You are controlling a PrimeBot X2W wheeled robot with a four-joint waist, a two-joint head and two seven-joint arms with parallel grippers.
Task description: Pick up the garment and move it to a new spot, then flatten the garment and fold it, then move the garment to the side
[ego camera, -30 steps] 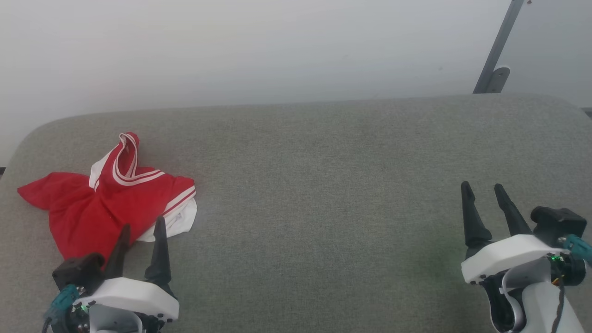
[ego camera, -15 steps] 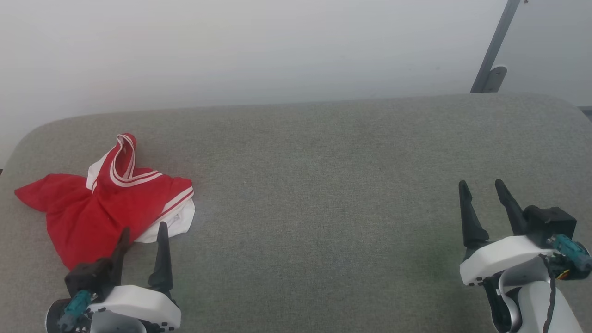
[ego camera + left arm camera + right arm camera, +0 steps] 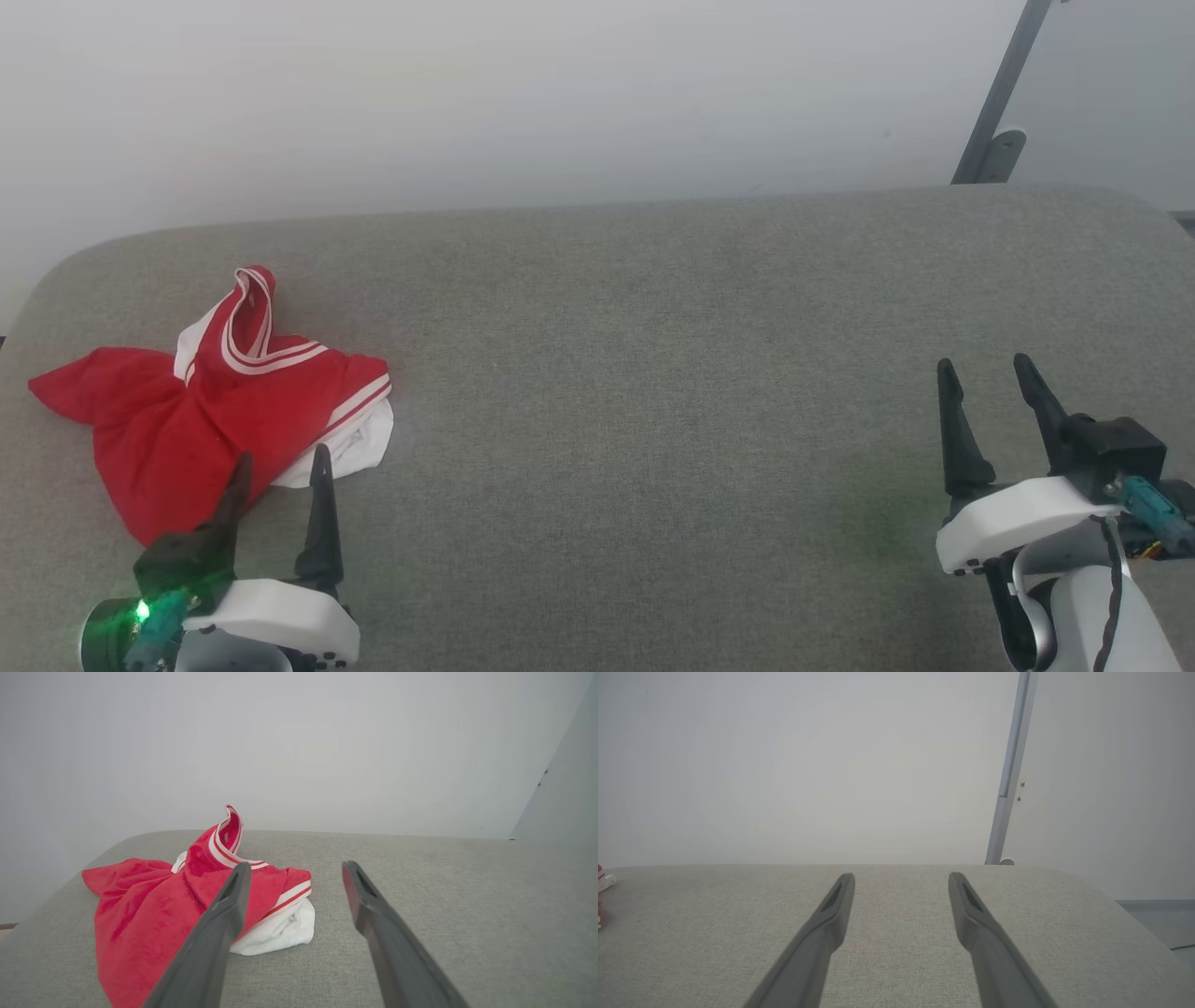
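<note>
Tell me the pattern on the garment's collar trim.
Red-and-white stripes on the collar trim, clearest in the left wrist view.

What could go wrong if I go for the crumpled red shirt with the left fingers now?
1. The crumpled red jersey shirt has a white sleeve bunched under its edge; the open left fingers, at its near edge, may pinch several layers, so it lifts bunched.
2. It lies near the rounded left corner of the grey fabric surface; a drag could slide it off.
3. The open right fingers sit far off, too distant to help.
</note>
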